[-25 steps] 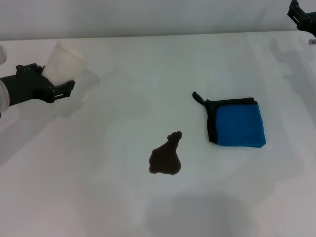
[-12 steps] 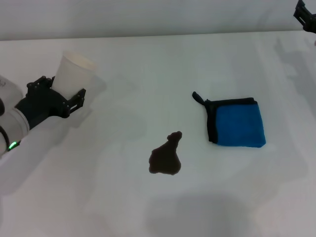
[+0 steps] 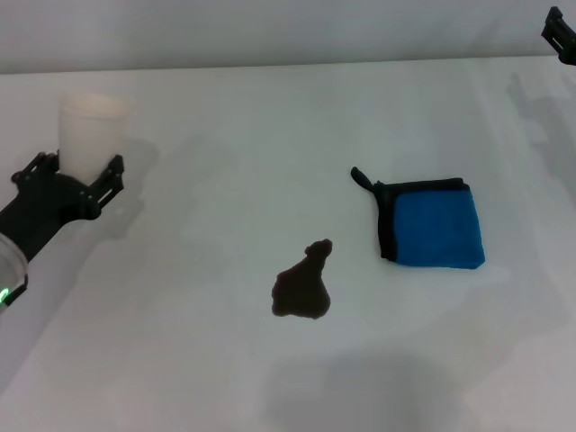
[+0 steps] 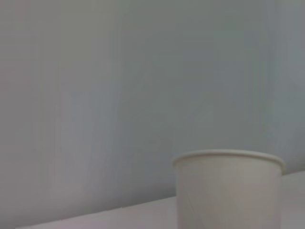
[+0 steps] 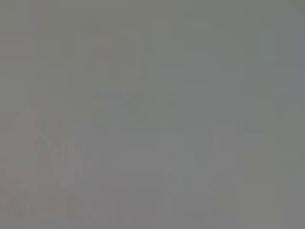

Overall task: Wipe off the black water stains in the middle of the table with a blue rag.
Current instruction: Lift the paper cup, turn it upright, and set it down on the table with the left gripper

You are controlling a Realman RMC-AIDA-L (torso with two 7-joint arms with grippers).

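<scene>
White bench [image 3: 270,117] seen from above. Blue rag [image 3: 432,225] folded square at right of centre, black edging along its left side, small black loop at its upper-left corner. Black water stains [image 3: 301,286] just below centre: one dark pear-shaped puddle, narrow knob pointing up and right toward the rag, long axis running lower left to upper right. Rag and puddle near each other but apart, bare bench between them.

Left hand [image 3: 76,184] at far left edge, closed around a white paper cup [image 3: 90,133] standing upright, well apart from both. Right hand [image 3: 562,34] barely visible at upper-right corner; opening impossible to tell. Right hand judged nearer the rag, which lies down and left of it. Nothing between them. Right wrist view blank grey.
</scene>
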